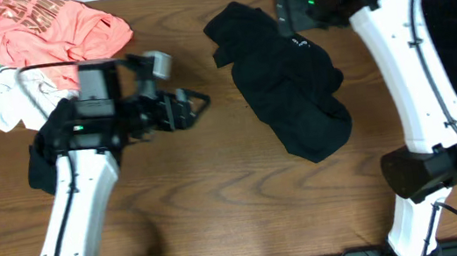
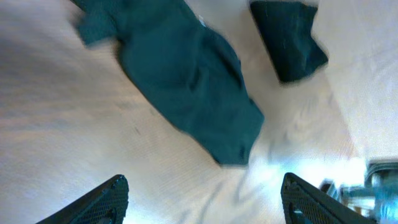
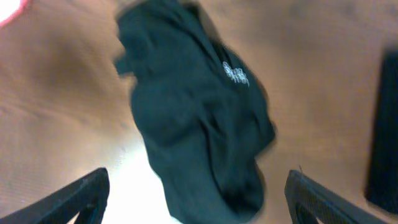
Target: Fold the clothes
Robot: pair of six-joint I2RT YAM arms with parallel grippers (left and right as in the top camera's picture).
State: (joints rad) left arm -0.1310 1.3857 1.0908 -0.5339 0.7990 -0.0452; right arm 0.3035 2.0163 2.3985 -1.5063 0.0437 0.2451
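Black garment [image 1: 290, 93]: crumpled, centre-right of the overhead frame; its small white logo [image 3: 235, 73] is too blurred to read.
Coral tee [image 1: 43, 29]: upper left, pale print unreadable, overlapping the white garment [image 1: 4, 100].
Left gripper [image 1: 199, 105]: fingers spread, empty.
Right gripper [image 3: 199, 199]: fingers spread, empty, above the black garment.

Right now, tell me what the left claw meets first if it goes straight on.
Likely the crumpled black garment: the open, empty left claw points at it across bare table. The claw is well above the table, but it might touch the wood first.
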